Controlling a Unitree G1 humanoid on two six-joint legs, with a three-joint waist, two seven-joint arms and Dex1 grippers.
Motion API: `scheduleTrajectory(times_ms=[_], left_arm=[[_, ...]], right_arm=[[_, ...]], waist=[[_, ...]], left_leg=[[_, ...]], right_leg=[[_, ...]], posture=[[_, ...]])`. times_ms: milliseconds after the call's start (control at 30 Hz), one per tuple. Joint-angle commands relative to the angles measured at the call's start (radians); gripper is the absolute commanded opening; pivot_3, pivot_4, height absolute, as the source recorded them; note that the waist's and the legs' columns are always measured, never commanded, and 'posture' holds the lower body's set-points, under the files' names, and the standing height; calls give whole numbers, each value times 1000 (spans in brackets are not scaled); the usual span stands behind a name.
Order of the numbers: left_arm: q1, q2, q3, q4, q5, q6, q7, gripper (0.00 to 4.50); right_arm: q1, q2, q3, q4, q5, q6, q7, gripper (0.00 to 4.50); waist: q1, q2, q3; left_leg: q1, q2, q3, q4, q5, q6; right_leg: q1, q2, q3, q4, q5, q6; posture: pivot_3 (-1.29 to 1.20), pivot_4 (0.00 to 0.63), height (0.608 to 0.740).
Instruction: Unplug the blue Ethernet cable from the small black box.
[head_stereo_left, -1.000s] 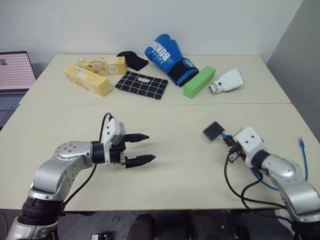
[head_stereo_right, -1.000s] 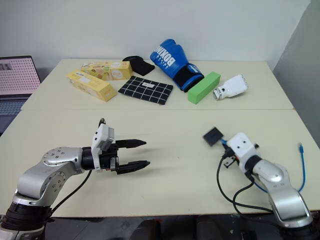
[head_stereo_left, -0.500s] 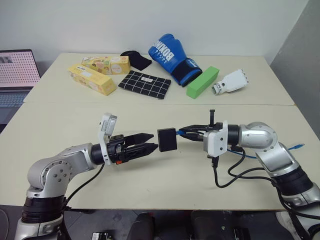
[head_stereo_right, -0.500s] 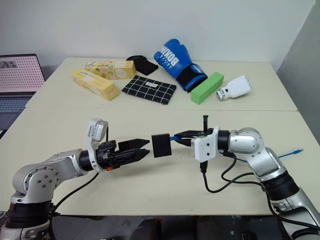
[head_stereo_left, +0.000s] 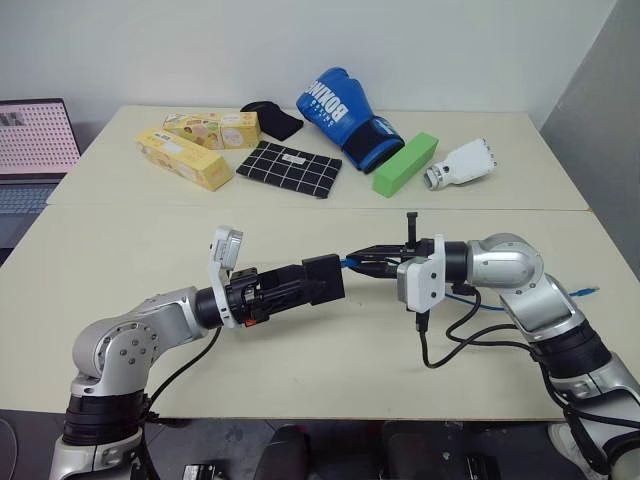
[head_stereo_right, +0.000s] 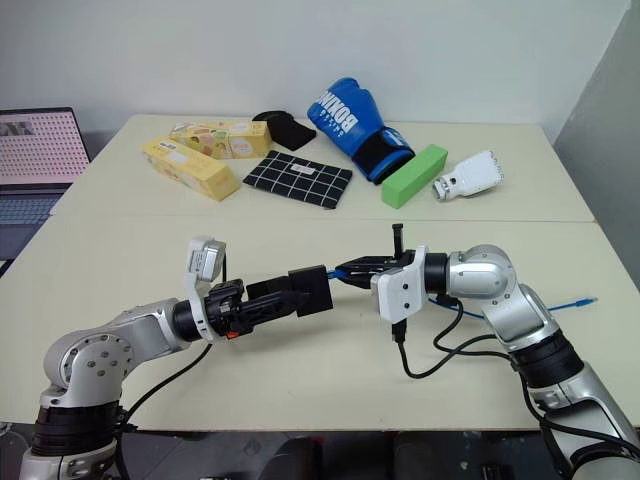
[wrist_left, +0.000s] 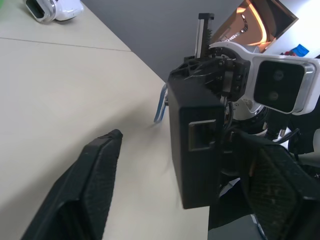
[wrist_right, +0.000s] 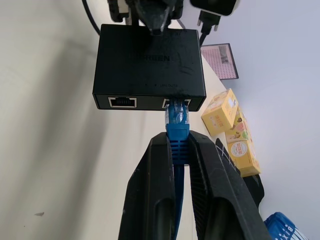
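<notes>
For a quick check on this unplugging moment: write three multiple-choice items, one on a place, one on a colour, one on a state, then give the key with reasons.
1. Where is the small black box?
A. lying flat on the table
B. in the air between the two grippers
C. on the green block

2. What colour is the boxing glove at the far side of the table?
A. red
B. blue
C. white

3. What is the state of the blue Ethernet cable?
A. plugged into the box
B. fully pulled out
C. coiled on the laptop

Key:
1 B, the box hangs above the table, with the left gripper at one side and the right gripper at the other.
2 B, the glove is bright blue.
3 A, in the right wrist view the plug sits in a socket, the right gripper's fingers clamped on the cable just behind it.
</notes>
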Motion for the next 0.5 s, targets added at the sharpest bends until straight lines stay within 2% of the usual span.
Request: scheduleTrajectory(times_ms=[33, 67, 200, 233, 367, 467, 500], left_arm=[[-13, -6, -10, -11, -15, -2, -12, 2809], [-13, -6, -13, -11, -12, -2, -12, 2707], [-16, -9, -23, -8, -4, -8, -8, 1733], [-16, -10, -24, -7, -2, -9, -6, 1656], [-18, -9, -26, -1, 3, -11, -5, 790], [-16, -2, -25, 8, 9, -12, -14, 778], [-15, 4, -27, 9, 14, -13, -21, 778]], right_arm=[[-21, 4, -22, -29, -9, -28, -14, 128], [-21, 5, -22, -30, -12, -31, -16, 128], [-21, 10, -23, -32, -23, -42, -23, 127], [-20, 12, -22, -33, -25, -43, -25, 127], [-12, 15, -16, -41, -36, -47, -28, 127], [-6, 12, -15, -49, -28, -48, -22, 127], [-4, 10, -16, -52, -22, -44, -18, 477]], waist=[[0, 0, 0], [0, 0, 0], [0, 0, 0], [0, 0, 0], [0, 0, 0], [0, 0, 0], [0, 0, 0]], left_leg=[[0, 0, 0, 0, 0, 0], [0, 0, 0, 0, 0, -1], [0, 0, 0, 0, 0, -1], [0, 0, 0, 0, 1, -1], [0, 0, 0, 0, 1, -1], [0, 0, 0, 0, 0, -1], [0, 0, 0, 0, 0, -1]], right_leg=[[0, 0, 0, 0, 0, 0], [0, 0, 0, 0, 0, 0], [0, 0, 0, 0, 0, 0], [0, 0, 0, 0, 0, 0], [0, 0, 0, 0, 0, 0], [0, 0, 0, 0, 0, 0], [0, 0, 0, 0, 0, 0]], posture=[[0, 150, 740], [0, 150, 740], [0, 150, 740], [0, 150, 740], [0, 150, 740], [0, 150, 740], [0, 150, 740]])
